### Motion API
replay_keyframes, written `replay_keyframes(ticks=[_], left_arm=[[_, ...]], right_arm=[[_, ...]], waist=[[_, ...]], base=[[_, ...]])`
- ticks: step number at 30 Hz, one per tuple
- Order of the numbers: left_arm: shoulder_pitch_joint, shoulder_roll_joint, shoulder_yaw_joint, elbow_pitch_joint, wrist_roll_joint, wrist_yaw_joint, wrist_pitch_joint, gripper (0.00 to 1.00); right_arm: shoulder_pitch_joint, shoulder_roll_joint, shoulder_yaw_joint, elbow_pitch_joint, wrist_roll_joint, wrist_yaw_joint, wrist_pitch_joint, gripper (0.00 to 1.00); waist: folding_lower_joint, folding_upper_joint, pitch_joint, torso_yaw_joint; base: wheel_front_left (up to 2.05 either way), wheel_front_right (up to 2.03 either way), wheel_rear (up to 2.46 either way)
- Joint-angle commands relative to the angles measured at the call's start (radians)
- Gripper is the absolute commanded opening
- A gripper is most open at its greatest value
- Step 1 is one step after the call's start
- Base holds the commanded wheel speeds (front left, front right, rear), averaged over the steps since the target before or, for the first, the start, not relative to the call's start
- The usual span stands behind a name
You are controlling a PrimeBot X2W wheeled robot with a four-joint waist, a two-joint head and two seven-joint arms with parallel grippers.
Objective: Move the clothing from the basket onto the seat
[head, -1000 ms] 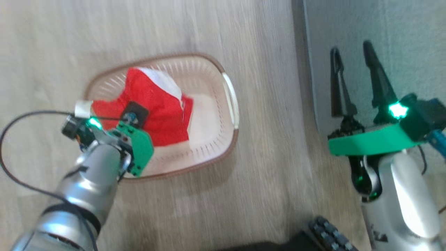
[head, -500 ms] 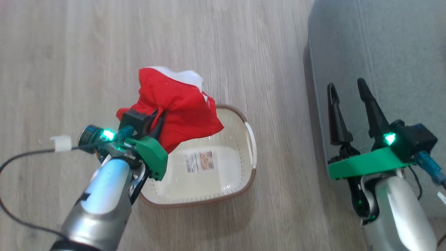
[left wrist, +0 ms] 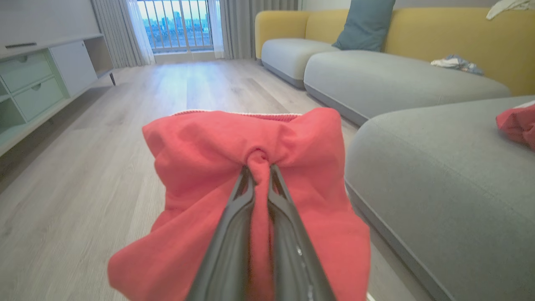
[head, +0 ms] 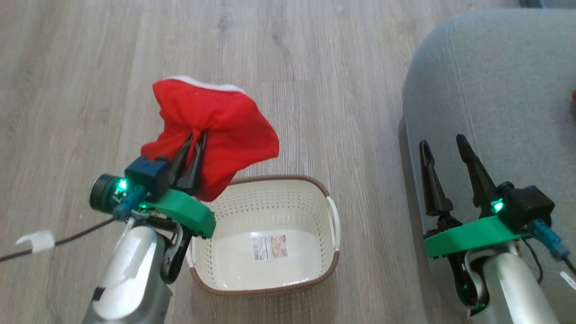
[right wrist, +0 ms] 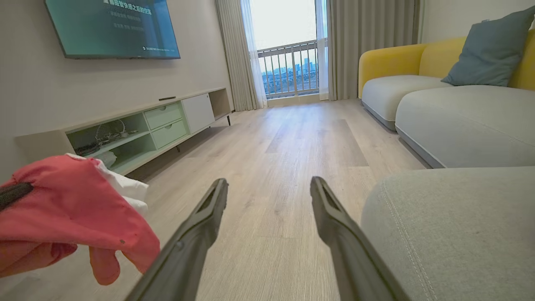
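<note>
My left gripper [head: 198, 135] is shut on a red garment with a white panel [head: 211, 121], which hangs in the air above and behind the basket's left end; the pinch shows plainly at my left gripper [left wrist: 258, 167] in the left wrist view. The cream basket [head: 315, 198] stands on the floor with only its paper label [head: 269, 247] inside. My right gripper [head: 443, 144] is open over the near-left edge of the grey seat [head: 508, 99]. A second red garment [left wrist: 516, 123] lies on that seat [left wrist: 439, 175]. The held garment [right wrist: 71, 209] appears left of my right gripper [right wrist: 267, 186].
The floor is pale wood planks [head: 315, 67]. More grey and yellow sofa sections [left wrist: 376, 71] stand behind the seat. A low TV cabinet [right wrist: 138, 129] runs along the left wall. A black cable with a white tag [head: 36, 240] trails from my left wrist.
The left gripper has lifted the red garment out of the basket and carried it upward; the basket now holds no clothing. The head camera has shifted, showing more of the seat.
</note>
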Motion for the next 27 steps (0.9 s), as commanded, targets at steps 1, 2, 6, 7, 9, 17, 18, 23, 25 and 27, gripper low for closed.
replay_keyframes(ticks=[1, 2, 6, 7, 9, 17, 18, 23, 25, 27], left_arm=[[-0.020, 0.004, 0.049, -0.065, 0.009, 0.002, -0.013, 0.00], [-0.011, -0.002, 0.060, -0.090, 0.012, 0.000, -0.013, 0.00], [0.016, -0.020, 0.097, -0.188, 0.021, -0.012, -0.013, 0.00], [0.019, -0.024, 0.104, -0.212, 0.025, -0.016, -0.013, 0.00], [0.024, -0.029, 0.118, -0.255, 0.030, -0.025, -0.013, 0.00], [0.028, -0.035, 0.141, -0.346, 0.066, -0.064, -0.013, 0.00], [0.028, -0.033, 0.136, -0.348, 0.071, -0.069, -0.013, 0.00], [0.019, -0.005, 0.072, -0.350, 0.096, -0.086, -0.013, 0.00], [0.015, 0.007, 0.041, -0.348, 0.098, -0.089, -0.013, 0.00], [0.011, 0.027, -0.001, -0.343, 0.106, -0.090, -0.013, 0.00]], right_arm=[[0.000, -0.012, 0.029, -0.034, -0.006, 0.000, -0.006, 1.00], [0.005, -0.014, 0.030, -0.033, -0.005, 0.000, -0.006, 1.00], [0.017, -0.020, 0.036, -0.035, -0.001, 0.000, -0.006, 1.00], [0.019, -0.021, 0.037, -0.036, 0.000, 0.000, -0.006, 1.00], [0.024, -0.024, 0.039, -0.041, -0.001, 0.000, -0.006, 1.00], [0.030, -0.042, 0.095, -0.097, -0.019, 0.000, -0.006, 1.00], [0.030, -0.048, 0.110, -0.107, -0.016, 0.000, -0.006, 1.00], [0.011, -0.112, 0.233, -0.173, 0.007, 0.000, -0.006, 1.00], [-0.003, -0.144, 0.280, -0.190, 0.001, 0.000, -0.006, 1.00], [-0.016, -0.166, 0.309, -0.201, -0.005, 0.000, -0.006, 1.00]], waist=[[0.0001, -0.0001, -0.014, 0.004], [0.0001, -0.0001, -0.021, 0.004], [0.0001, -0.0001, -0.035, 0.002], [0.0001, -0.0001, -0.036, 0.002], [0.0001, -0.0001, -0.037, 0.001], [0.0001, -0.0001, -0.035, -0.010], [0.0001, -0.0001, -0.034, -0.012], [0.0001, -0.0001, -0.028, -0.020], [0.0001, -0.0001, -0.025, -0.023], [0.0001, -0.0001, -0.023, -0.025]], base=[[0.00, 0.00, 0.00], [0.00, 0.00, 0.00], [0.00, 0.00, 0.00], [0.00, 0.00, 0.00], [0.00, 0.00, 0.00], [0.00, 0.00, 0.00], [0.00, 0.00, 0.00], [0.00, 0.00, 0.00], [0.00, 0.00, 0.00], [0.00, 0.00, 0.00]])
